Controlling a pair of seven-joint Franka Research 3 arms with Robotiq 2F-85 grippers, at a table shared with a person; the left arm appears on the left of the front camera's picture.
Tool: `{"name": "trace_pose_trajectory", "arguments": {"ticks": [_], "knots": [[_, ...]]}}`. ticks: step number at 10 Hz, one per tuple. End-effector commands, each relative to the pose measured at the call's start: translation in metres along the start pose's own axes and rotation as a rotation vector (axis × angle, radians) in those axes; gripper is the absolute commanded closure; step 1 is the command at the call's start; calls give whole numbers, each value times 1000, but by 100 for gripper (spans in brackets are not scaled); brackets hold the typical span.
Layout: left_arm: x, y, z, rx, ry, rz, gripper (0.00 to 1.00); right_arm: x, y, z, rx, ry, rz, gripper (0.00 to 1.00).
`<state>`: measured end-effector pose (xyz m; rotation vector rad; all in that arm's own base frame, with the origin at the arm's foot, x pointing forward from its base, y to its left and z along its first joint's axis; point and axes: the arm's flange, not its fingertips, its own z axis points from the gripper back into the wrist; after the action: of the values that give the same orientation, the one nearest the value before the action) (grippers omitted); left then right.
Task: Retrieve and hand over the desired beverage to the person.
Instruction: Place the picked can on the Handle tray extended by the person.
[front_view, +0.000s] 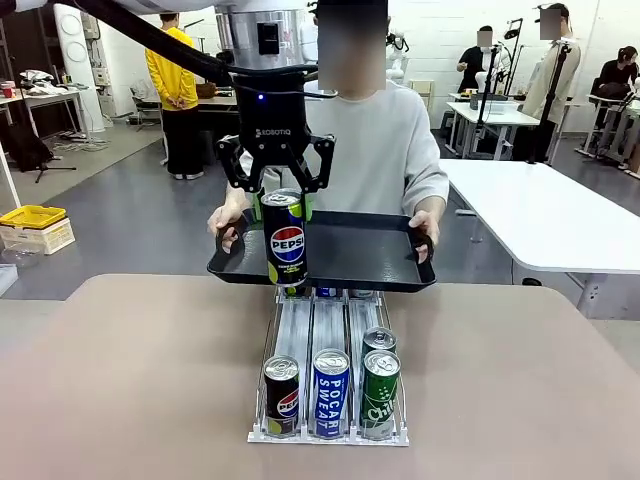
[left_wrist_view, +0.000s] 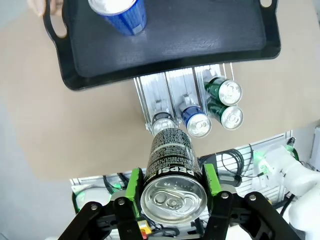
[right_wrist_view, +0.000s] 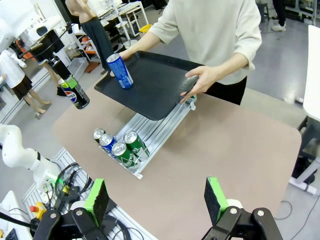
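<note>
Your left end effector (front_view: 281, 190) gripped the Pepsi can (front_view: 286, 243) at centre frame, just short of the tray (front_view: 380, 255); next, lower and release it on the tray.

Brown table (front_view: 150, 380) with a clear can rack (front_view: 330, 432) (three lanes) at its middle

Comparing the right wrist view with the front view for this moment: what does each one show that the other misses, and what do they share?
Right wrist view alone: a blue can standing on the tray, and the right gripper with its jaws wide apart and nothing between them. Front view alone: the printed labels on the front cans in the rack, readable from this side. Both: the left gripper closed on the Pepsi can, the black tray held by the person over the rack's far end, and the table.
</note>
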<state>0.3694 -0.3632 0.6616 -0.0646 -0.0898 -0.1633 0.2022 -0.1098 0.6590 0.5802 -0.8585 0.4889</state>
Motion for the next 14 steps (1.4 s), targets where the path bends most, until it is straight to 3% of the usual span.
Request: {"name": "trace_pose_trajectory", "arguments": {"ticks": [1,3,6,14], "knots": [[36,-26,23,76,-84,-77,42,0,0,-2,37,-12,13,0],[95,-36,25,116,-75,-69,42,0,0,-2,37,-12,13,0],[146,-57,0,114,-114,-114,42,0,0,-2,37,-12,13,0],[172,-67,-64,52,-23,-99,42,0,0,-2,37,-12,13,0]]}}
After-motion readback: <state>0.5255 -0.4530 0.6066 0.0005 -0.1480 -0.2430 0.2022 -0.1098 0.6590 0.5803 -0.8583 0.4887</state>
